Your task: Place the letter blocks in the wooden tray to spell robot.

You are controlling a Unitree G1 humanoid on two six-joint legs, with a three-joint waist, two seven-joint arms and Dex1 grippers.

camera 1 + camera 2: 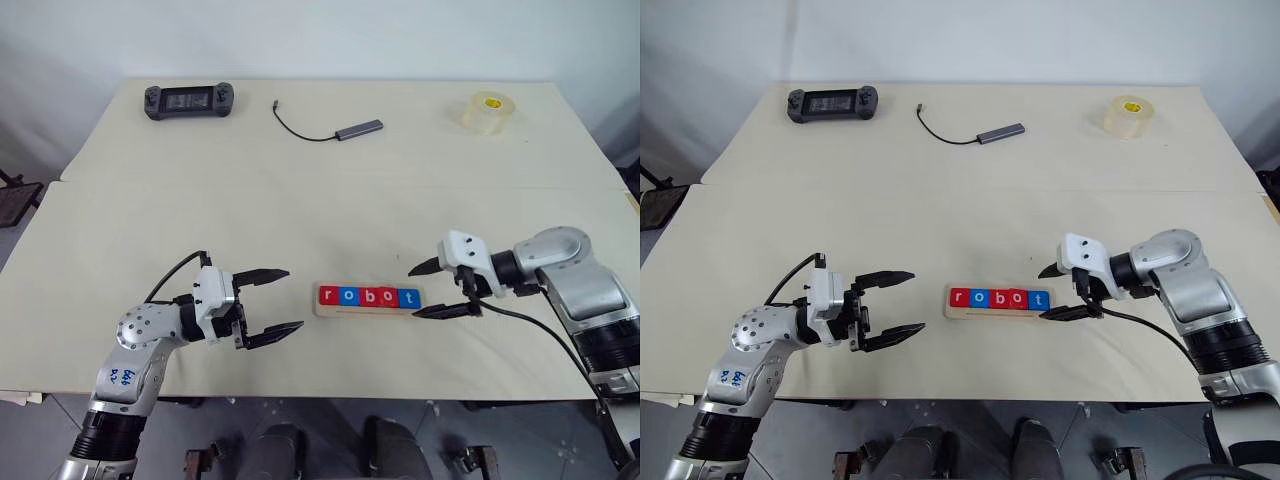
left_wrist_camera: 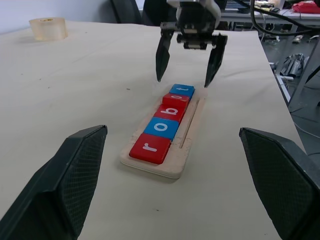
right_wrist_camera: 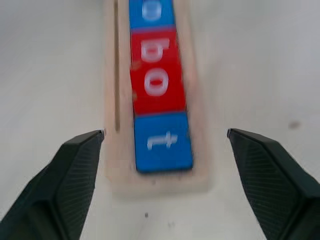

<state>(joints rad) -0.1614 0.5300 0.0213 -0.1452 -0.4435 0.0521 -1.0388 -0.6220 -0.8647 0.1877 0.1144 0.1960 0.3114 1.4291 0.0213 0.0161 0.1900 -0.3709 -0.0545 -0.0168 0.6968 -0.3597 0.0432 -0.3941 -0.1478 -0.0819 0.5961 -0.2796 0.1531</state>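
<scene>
Your wooden tray [image 1: 368, 311] sits near the table [image 1: 300, 190] front edge, letter blocks [image 1: 368, 296] spelling robot. The right tool [image 1: 441, 288] hangs open just off its t end, the left tool [image 1: 274, 301] open, holding nothing, with bare table between.

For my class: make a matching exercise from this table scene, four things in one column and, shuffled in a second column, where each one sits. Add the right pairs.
Things:
1. t block
2. r block
3. tape roll
4. game controller

Places:
A. far corner of the table on the robot's left
B. end of the tray nearest the right tool
C. far corner on the robot's right
D. end of the tray nearest the left tool

Pairs: 1-B, 2-D, 3-C, 4-A
</scene>
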